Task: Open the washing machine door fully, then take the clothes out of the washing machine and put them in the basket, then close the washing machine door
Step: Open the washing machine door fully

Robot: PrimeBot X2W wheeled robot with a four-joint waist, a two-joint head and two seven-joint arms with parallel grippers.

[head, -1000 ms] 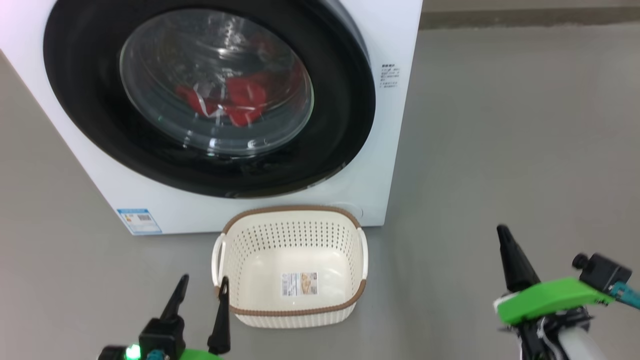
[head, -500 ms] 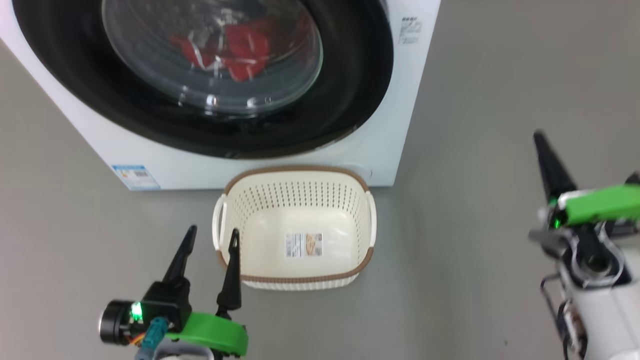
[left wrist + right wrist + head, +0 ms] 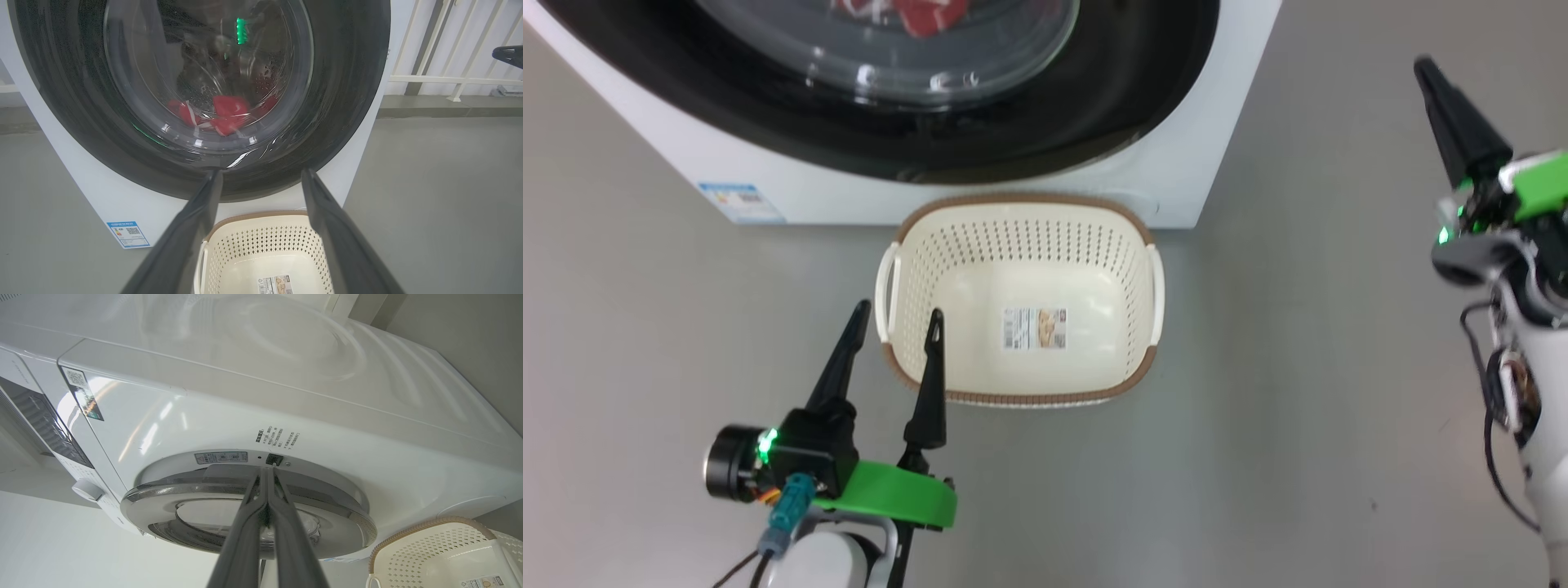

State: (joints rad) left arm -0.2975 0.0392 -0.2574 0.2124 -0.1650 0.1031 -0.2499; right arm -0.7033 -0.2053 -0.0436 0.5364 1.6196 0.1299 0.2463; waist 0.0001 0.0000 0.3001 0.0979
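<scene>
On the floor (image 3: pixel 1298 367), touching the front foot of the washing machine (image 3: pixel 1217 163): the basket (image 3: pixel 1021 198); behind the shut washing machine door (image 3: pixel 1094 106): the clothes (image 3: pixel 927 15); by the basket's near left corner: left gripper (image 3: pixel 899 309), fingers spread wide; off the machine's right front corner: right gripper (image 3: pixel 1423 64), fingers pressed together.

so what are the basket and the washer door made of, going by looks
Basket: looks like moulded plastic, matte cream with rows of punched holes; its brown rim imitates weave. Door: glossy black ring, probably plastic, reflecting light streaks; the bulging window looks like clear glass, with bright glints, though clear plastic can't be ruled out.
</scene>
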